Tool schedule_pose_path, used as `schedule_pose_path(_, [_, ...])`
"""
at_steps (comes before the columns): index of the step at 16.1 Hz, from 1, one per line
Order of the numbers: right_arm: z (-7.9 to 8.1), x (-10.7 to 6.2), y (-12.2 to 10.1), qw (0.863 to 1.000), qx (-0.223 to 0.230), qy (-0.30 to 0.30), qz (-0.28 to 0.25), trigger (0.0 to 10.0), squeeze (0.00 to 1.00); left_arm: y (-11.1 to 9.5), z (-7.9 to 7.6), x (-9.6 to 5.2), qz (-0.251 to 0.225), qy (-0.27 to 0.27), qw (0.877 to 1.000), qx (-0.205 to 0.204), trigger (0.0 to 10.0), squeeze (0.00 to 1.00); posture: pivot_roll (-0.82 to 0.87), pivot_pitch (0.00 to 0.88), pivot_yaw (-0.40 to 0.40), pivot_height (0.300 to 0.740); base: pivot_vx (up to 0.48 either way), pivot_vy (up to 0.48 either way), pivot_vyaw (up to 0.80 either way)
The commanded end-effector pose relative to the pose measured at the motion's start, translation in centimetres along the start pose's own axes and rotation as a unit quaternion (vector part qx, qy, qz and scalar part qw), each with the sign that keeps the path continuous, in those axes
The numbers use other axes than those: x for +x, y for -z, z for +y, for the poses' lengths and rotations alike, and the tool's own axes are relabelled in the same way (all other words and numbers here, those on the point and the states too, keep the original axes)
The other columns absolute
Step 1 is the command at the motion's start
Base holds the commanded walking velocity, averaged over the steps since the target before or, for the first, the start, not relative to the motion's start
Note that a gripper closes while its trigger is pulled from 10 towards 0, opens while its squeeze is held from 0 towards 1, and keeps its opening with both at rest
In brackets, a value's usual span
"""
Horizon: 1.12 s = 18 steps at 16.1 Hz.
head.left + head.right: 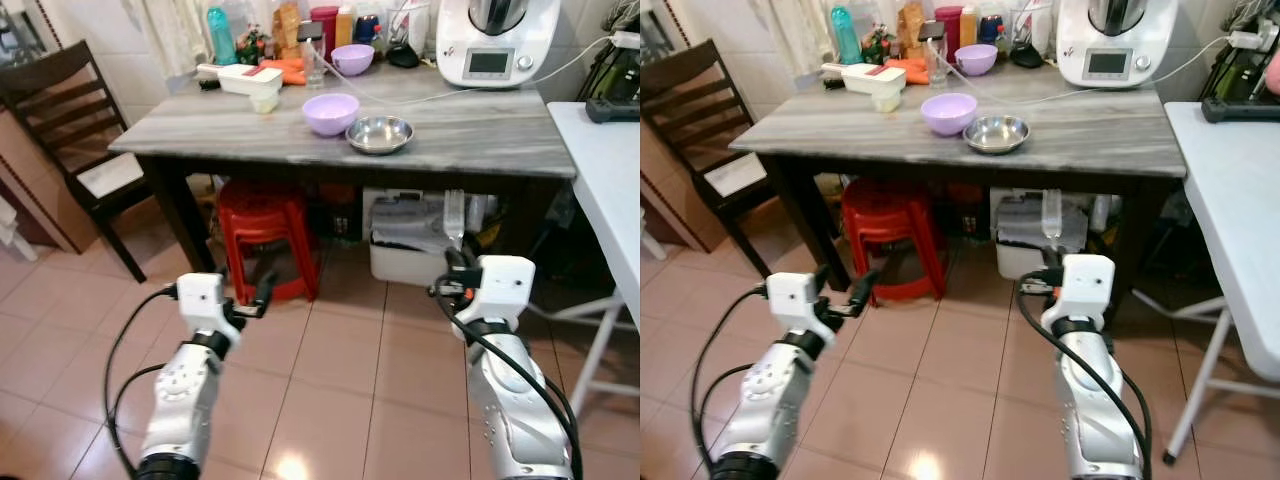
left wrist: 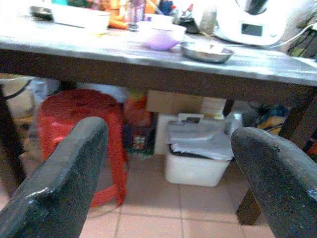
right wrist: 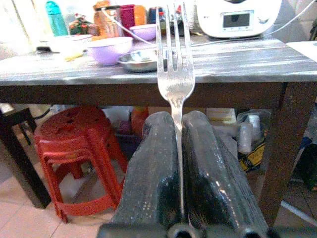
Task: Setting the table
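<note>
A silver fork (image 3: 174, 69) lies level, tines forward, clamped between the fingers of my right gripper (image 1: 455, 252), which is held a little above table-top height in front of the grey marble-look table (image 1: 470, 140). On that table sit a purple bowl (image 1: 330, 113) and, right beside it, a steel bowl (image 1: 379, 134). My left gripper (image 1: 262, 296) is open and holds nothing, high over the tiled floor to the left, with its fingers (image 2: 59, 183) spread wide.
A red plastic stool (image 1: 262, 235) and a white bin (image 1: 412, 250) stand under the table. A dark wooden chair (image 1: 70, 110) is at the left, a white table (image 1: 605, 170) at the right. Bottles, a second purple bowl (image 1: 352, 58) and a kitchen machine (image 1: 490, 40) line the table's back.
</note>
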State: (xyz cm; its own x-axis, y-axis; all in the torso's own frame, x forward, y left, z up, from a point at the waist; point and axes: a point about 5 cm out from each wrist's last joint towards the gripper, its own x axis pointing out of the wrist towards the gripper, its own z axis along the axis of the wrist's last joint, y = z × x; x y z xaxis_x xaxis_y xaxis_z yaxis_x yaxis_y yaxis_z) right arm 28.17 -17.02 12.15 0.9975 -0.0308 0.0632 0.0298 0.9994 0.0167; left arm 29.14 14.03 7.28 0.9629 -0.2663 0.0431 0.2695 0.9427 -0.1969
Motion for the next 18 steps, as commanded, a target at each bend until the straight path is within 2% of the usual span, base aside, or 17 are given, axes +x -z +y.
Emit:
schedule_pose_path(1, [-0.2, 0.1, -0.4, 1.000, 0.003, 0.008, -0.007, 10.0, 0.00, -0.1, -0.3, 0.1, 0.001, 0.010, 1.000, 0.001, 10.0, 0.00, -0.13, 0.000, 0.081, 0.740, 0.382, 0.000, -0.41])
schedule_pose_path(4, [-0.3, 0.2, -0.4, 1.000, 0.002, 0.006, -0.009, 10.0, 0.00, 0.0, -0.4, 0.1, 0.005, 0.013, 1.000, -0.001, 10.0, 0.00, -0.13, 0.000, 0.082, 0.740, 0.390, 0.000, -0.58])
schedule_pose_path(9, [-0.2, 0.5, -0.5, 1.000, 0.005, 0.006, -0.010, 10.0, 0.00, -0.1, -0.4, 0.2, 0.003, 0.013, 1.000, -0.001, 10.0, 0.00, -0.13, 0.000, 0.083, 0.740, 0.393, 0.000, -0.19])
schedule_pose_path(11, [-0.4, 0.2, -0.5, 1.000, 0.005, 0.007, -0.010, 10.0, 0.00, -0.4, -0.1, -0.2, -0.002, 0.003, 1.000, 0.003, 10.0, 0.00, -0.13, 0.000, 0.085, 0.740, 0.390, 0.000, -0.47])
schedule_pose_path(13, [-0.7, -0.4, -0.3, 1.000, 0.000, 0.010, -0.006, 10.0, 0.00, -0.6, 0.7, -1.0, -0.001, -0.014, 1.000, 0.017, 10.0, 0.00, -0.13, 0.000, 0.087, 0.740, 0.381, 0.000, 0.00])
schedule_pose_path(14, [-1.2, -1.1, 0.2, 1.000, -0.003, 0.015, 0.002, 10.0, 0.00, -0.3, 1.3, -2.1, 0.006, -0.025, 0.999, 0.024, 10.0, 0.00, -0.13, 0.000, 0.087, 0.740, 0.371, 0.000, 0.00])
schedule_pose_path(16, [-1.6, -1.8, 0.6, 1.000, -0.007, 0.019, 0.013, 10.0, 0.00, 0.4, 1.8, -3.5, 0.021, -0.033, 0.999, 0.029, 10.0, 0.00, -0.13, 0.000, 0.084, 0.740, 0.369, 0.000, 0.00])
schedule_pose_path(18, [-1.7, -1.9, 0.7, 1.000, -0.010, 0.018, 0.017, 10.0, 0.00, 0.5, 1.7, -3.9, 0.026, -0.036, 0.999, 0.030, 10.0, 0.00, -0.13, 0.000, 0.080, 0.740, 0.369, 0.000, -0.28])
